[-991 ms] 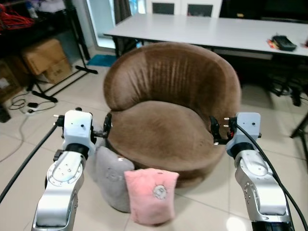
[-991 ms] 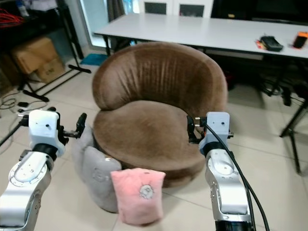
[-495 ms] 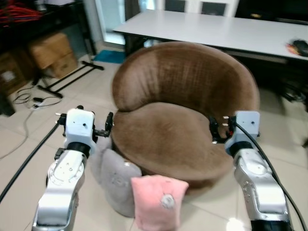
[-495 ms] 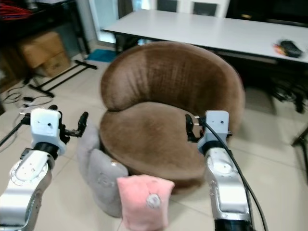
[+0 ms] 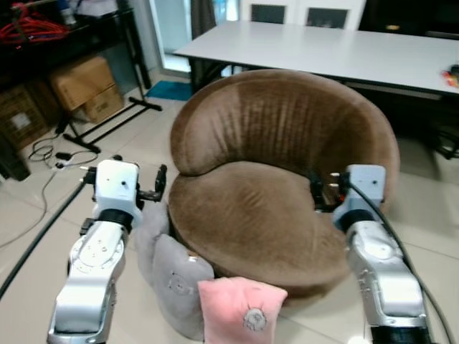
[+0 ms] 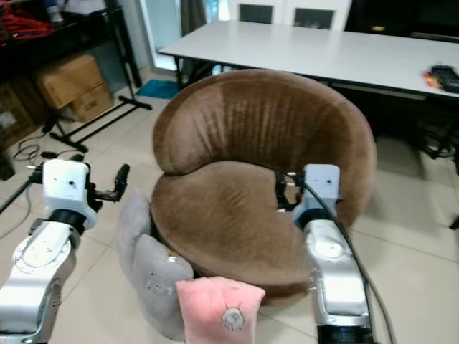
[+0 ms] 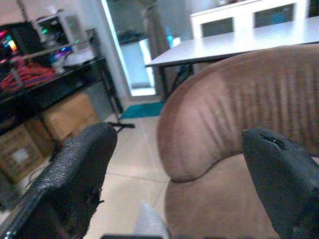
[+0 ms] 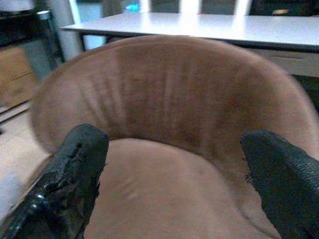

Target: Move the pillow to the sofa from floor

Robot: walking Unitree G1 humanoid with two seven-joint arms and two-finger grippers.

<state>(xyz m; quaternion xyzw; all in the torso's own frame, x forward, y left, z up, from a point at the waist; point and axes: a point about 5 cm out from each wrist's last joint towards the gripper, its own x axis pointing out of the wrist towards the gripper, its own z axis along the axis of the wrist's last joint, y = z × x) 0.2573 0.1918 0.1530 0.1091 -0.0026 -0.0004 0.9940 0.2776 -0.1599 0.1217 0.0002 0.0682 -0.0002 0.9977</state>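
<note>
Left eye view shows us the pink pillow on the floor against the brown sofa, touching a grey pillow, our left end effector and right end effector spread wide.

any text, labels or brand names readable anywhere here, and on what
None can be read.
Pink pillow: a small round emblem, too blurred to read.
Grey pillow: a faint face-like mark, no words.
Cardboard boxes: a pale label on one, too small to read.
</note>
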